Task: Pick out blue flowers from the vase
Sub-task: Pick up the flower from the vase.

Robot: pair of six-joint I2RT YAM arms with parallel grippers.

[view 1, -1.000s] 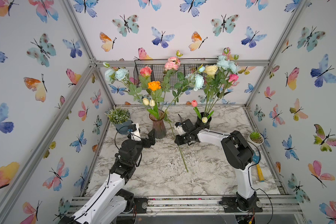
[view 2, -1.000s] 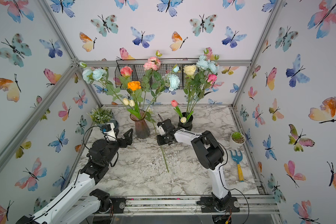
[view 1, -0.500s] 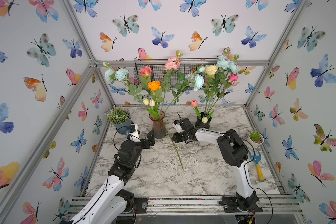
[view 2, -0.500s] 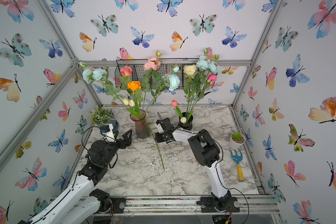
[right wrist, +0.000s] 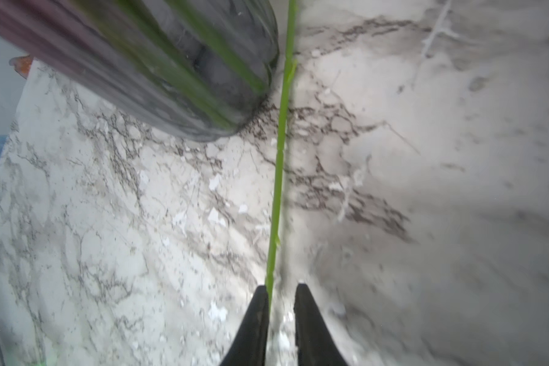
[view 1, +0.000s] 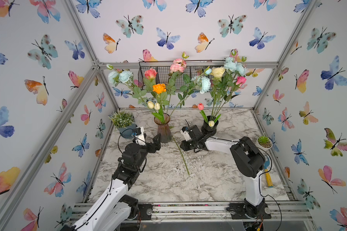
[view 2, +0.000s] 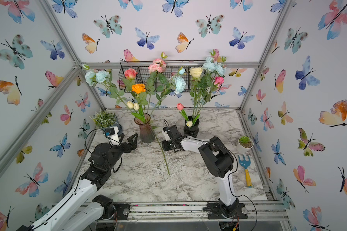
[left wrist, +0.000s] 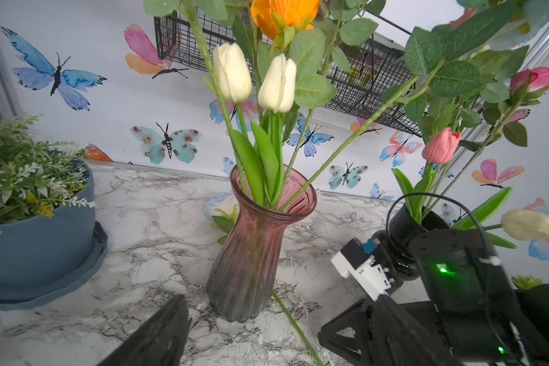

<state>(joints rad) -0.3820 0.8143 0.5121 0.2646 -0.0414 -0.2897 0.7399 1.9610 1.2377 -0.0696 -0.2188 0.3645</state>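
Right gripper (right wrist: 281, 286) barely parted over a loose stem (right wrist: 278, 190); left gripper (view 2: 127, 139) spread wide, holding nothing.
Your right fingers (right wrist: 257, 317) straddle the stem lying on the table (right wrist: 108, 237); it touches one finger, a gap shows to the other, so no pinch. Ahead of the tips the stem runs past the foot of the pink vase (left wrist: 248, 253), and its white-blue rose (left wrist: 217, 206) lies on the table beyond that vase. Your left gripper sits just short of the same vase. Farther up, blue blooms (view 1: 205, 84) stand in the pink vase and in the black vase (view 1: 208, 128) just past your right wrist.
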